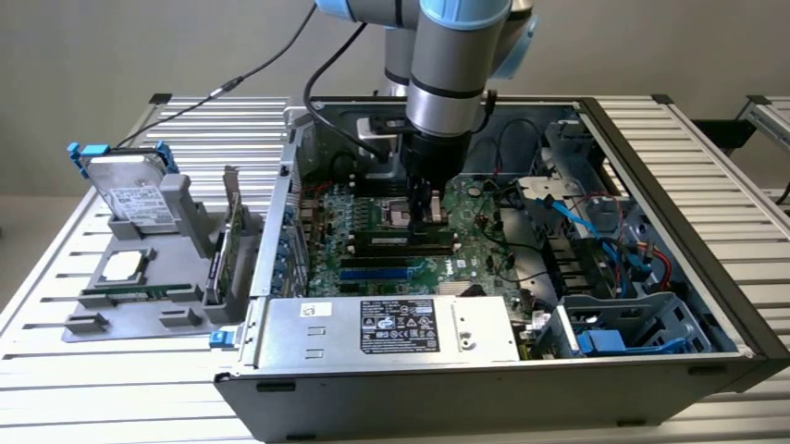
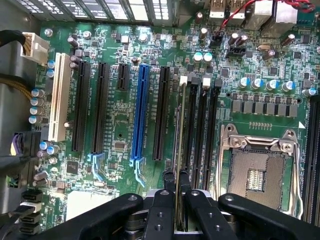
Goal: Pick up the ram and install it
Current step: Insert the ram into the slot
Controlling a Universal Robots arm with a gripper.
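**While the ram (image 2: 178, 130) is gripped edge-on: clearance check**

The fingers (image 2: 167, 200) of the gripper (image 2: 177, 180) stand narrow, pinching the ram between them. The stick runs out past the fingertips, in line with the memory slots (image 2: 202, 130). Three bare slots lie just beside it, toward the CPU socket (image 2: 257, 172). A black expansion slot (image 2: 161, 115) flanks the other side. Seating contact is hidden beneath the ram's edge.

Thin ram (image 2: 178, 135), edge-on, at memory slot (image 2: 191, 130)

The exterior view looks obliquely down into the open computer case (image 1: 519, 398). The wrist view faces straight down past the fingers (image 2: 169, 182), close over the shared motherboard (image 2: 120, 125).
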